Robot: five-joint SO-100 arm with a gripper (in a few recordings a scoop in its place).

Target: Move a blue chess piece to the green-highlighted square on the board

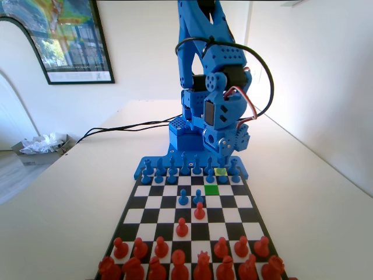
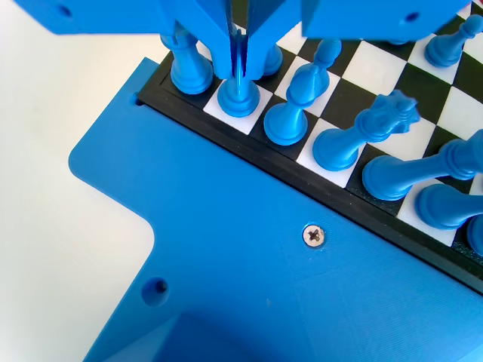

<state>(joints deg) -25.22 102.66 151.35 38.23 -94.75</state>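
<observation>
Step in hand: grasp. My end effector (image 1: 221, 158) sits low at the board's (image 1: 254, 219) far right, jaws nearly shut around a blue knight (image 2: 238, 96); whether it grips, I cannot tell. Next: lift clear, carry to the near-adjacent green square (image 1: 211, 189).

The end effector (image 1: 224, 158) hangs low over the blue back rows, right by the yellow-green square (image 1: 220, 171) (jaw state unclear); the green-highlighted square (image 1: 211, 189) sits bare on the board (image 1: 137, 201).
</observation>
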